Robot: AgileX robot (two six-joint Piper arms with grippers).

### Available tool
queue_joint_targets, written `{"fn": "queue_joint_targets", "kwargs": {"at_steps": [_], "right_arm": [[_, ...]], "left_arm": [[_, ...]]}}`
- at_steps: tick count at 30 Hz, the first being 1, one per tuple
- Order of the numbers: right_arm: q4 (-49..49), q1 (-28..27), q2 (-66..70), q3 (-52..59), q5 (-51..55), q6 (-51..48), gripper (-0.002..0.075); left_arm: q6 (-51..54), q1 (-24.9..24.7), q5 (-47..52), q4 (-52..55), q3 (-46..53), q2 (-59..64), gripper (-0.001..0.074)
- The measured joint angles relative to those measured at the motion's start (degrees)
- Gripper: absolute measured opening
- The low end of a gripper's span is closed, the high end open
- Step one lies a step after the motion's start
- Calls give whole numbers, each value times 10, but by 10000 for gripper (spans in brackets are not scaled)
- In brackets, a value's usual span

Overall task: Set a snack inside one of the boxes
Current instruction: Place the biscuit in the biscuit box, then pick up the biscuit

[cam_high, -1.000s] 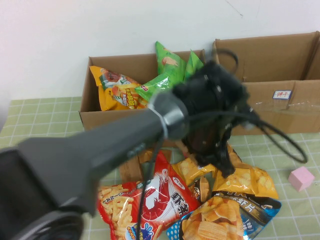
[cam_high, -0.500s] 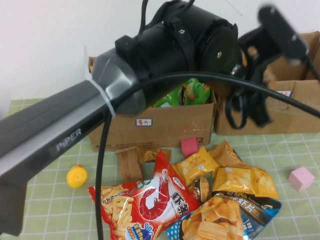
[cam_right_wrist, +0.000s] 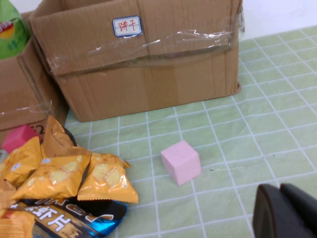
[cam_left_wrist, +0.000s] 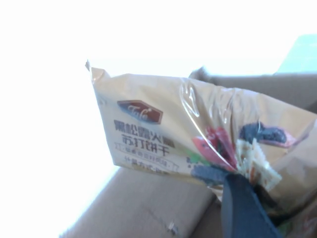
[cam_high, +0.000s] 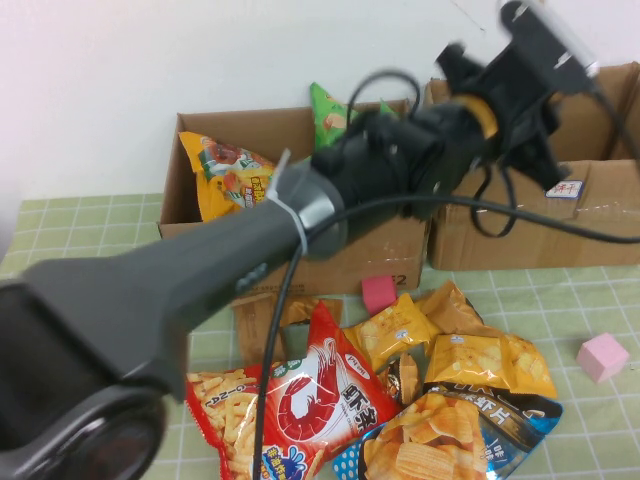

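Note:
My left gripper (cam_high: 535,130) is raised over the front wall of the wider brown carton (cam_high: 590,215), which has clear tape strips and a blue-edged white label (cam_high: 563,188). In the left wrist view the left gripper (cam_left_wrist: 233,183) is shut on a snack (cam_left_wrist: 163,134), a pale yellow crinkly pouch with a red logo, with cardboard behind it. Several like pouches (cam_high: 395,330) lie on the table. My right gripper (cam_right_wrist: 285,213) is shut and empty, well above the mat, back from the carton (cam_right_wrist: 148,74); it does not show in the high view.
A narrower carton (cam_high: 200,240) at the left holds a yellow bag and green bags. A red shrimp bag (cam_high: 315,405) and a blue chips bag (cam_high: 450,440) lie in the pile. Pink cubes (cam_high: 603,357) (cam_high: 378,294) sit on the green checked mat.
My left arm has lifted from the snack pile and swung up and to the right, to the wider carton. The pile has not shifted.

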Motion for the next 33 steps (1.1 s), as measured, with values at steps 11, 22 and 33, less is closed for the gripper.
{"fn": "queue_joint_targets", "kwargs": {"at_steps": [11,22,33], "right_arm": [[56,0,0,1,0,0,-2],[61,0,0,1,0,0,-2],[61,0,0,1,0,0,-2]], "left_arm": [[-16,56,-73,-100,1,78,498],[-1,80,126,-114,1,-30,407],[51,79,517,-63,11,-138,8]]}}
